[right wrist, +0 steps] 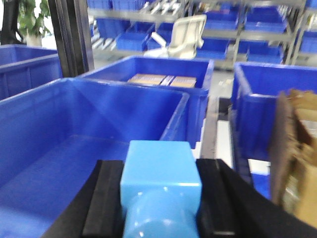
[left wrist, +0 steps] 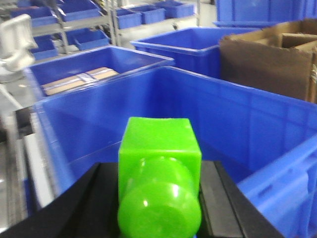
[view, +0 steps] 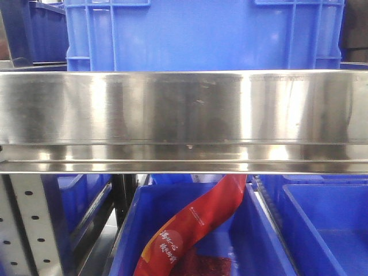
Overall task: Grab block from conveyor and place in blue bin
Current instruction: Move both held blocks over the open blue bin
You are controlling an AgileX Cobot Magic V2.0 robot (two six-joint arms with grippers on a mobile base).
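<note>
In the left wrist view a bright green block sits clamped between the black fingers of my left gripper, which is shut on it. It hangs over the open inside of a large blue bin. In the right wrist view my right gripper is shut on a light blue block, over the same blue bin. The conveyor is out of view.
A brown cardboard box stands behind the bin on the right. A neighbouring bin holds flat cardboard packs. More cardboard is at the right. A steel rail crosses the front view above bins with a red packet.
</note>
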